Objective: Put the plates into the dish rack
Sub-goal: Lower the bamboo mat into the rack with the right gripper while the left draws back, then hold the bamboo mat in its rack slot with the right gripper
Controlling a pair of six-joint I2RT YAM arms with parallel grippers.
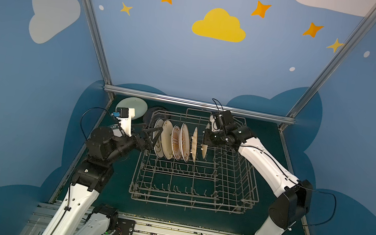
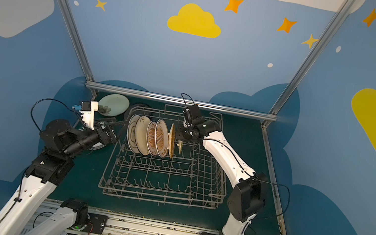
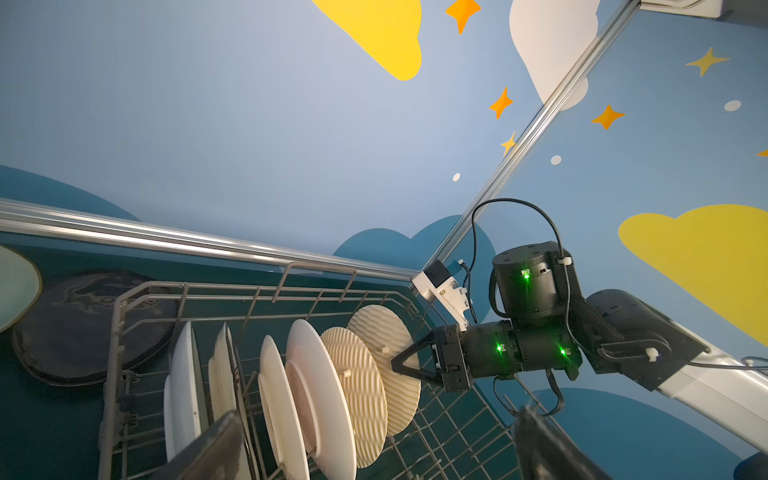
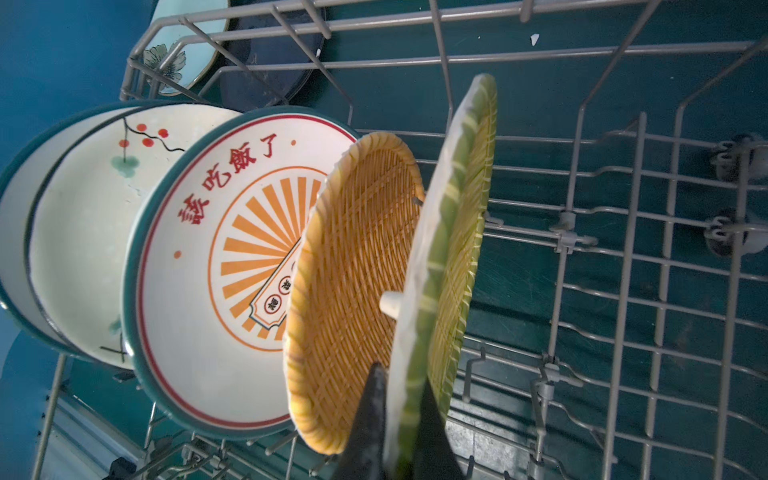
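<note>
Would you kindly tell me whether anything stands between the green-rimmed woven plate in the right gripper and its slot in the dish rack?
Nothing visible does. The right gripper holds the green-rimmed woven plate upright in the dish rack, beside the yellow woven plate, with a tine tip between them. No plate stands on its other side.

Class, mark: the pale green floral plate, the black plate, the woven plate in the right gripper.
pale green floral plate (image 2: pixel 116 104): in a top view, its centre.
black plate (image 3: pixel 75 328): left wrist view, its face.
held woven plate (image 4: pixel 465 208): right wrist view, woven face.
</note>
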